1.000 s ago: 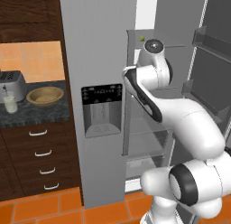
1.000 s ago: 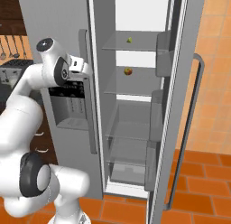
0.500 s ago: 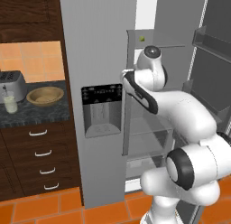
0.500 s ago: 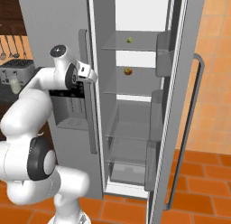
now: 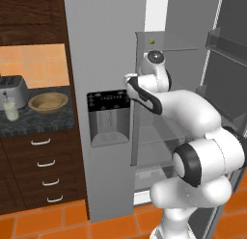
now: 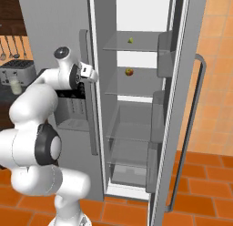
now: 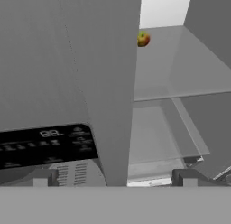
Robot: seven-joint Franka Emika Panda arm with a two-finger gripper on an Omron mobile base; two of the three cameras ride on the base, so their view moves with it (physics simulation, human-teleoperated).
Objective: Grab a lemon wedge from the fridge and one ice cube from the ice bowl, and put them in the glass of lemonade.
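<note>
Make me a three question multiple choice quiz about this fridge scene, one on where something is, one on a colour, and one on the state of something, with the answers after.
1. Where does the lemon wedge lie?
A. on the top glass shelf of the fridge
B. in the ice bowl
C. on the floor

2. What colour is the dispenser panel on the closed fridge door?
A. red
B. black
C. tan

3. What is the state of the fridge's right door?
A. shut
B. swung open
C. taken off

Answers:
1. A: the right base view shows the small yellow-green piece on the uppermost shelf, above the reddish-yellow fruit one shelf down.
2. B: the left base view shows a black panel above the grey dispenser recess.
3. B: the right base view shows the shelves exposed and the door standing out toward the camera, with the pincer up by the edge of the closed door.
</note>
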